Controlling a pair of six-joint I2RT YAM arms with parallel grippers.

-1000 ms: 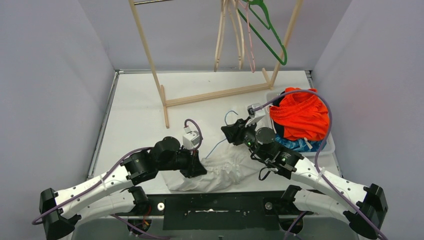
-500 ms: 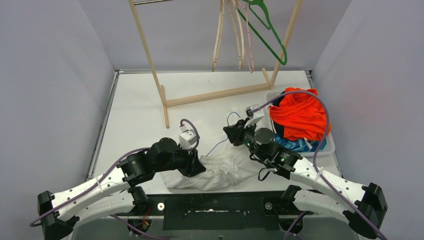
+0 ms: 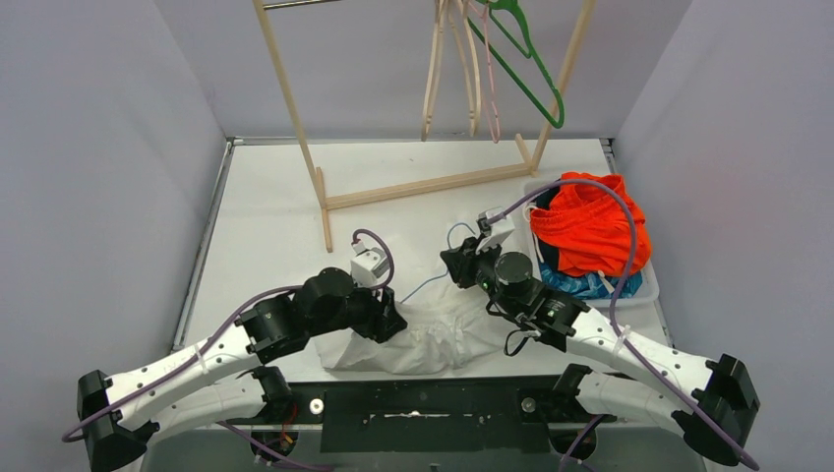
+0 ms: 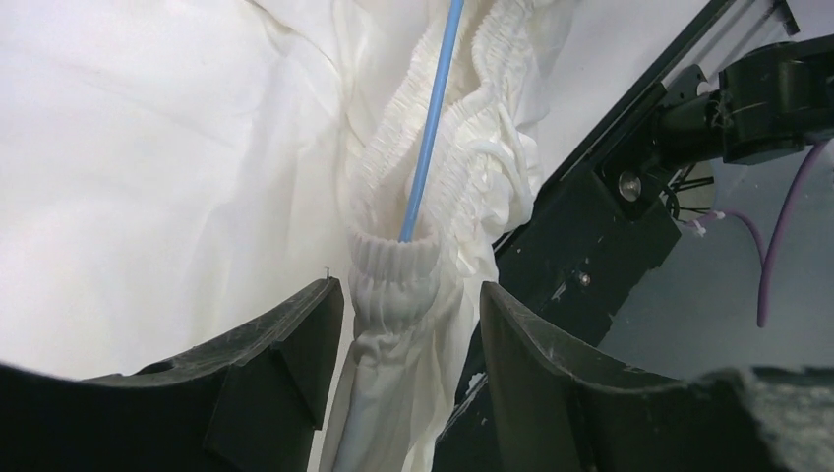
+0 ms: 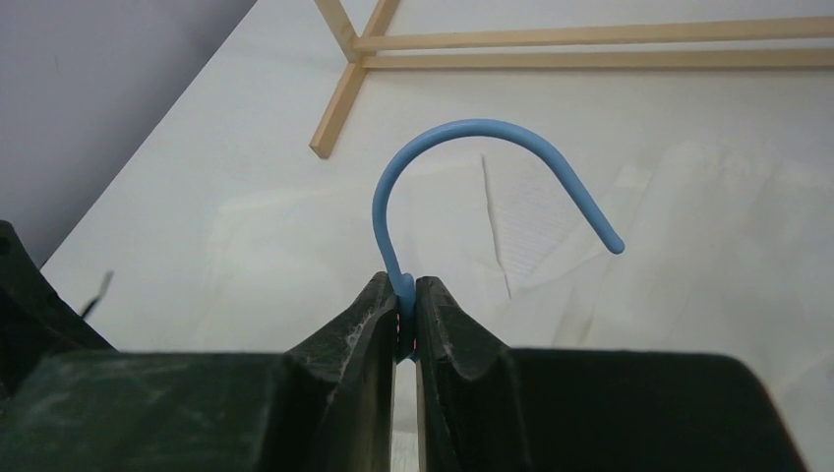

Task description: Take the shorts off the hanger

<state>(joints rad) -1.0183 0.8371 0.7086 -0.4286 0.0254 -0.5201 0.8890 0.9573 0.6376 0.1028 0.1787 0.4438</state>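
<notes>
On the table (image 3: pixel 266 216), right tool (image 5: pixel 407 295) tight on blue hanger (image 5: pixel 472 126), left tool (image 4: pixel 408 295) apart astride white shorts (image 4: pixel 148 177).

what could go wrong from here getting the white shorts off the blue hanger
1. The left gripper is open and straddles the gathered waistband of the white shorts. The blue hanger runs into that same fold, so closing may pinch the wire too and nothing would slide off.
2. The right gripper pinches only the thin neck below the hook, so a pull may twist the hanger or let it slip.
</notes>
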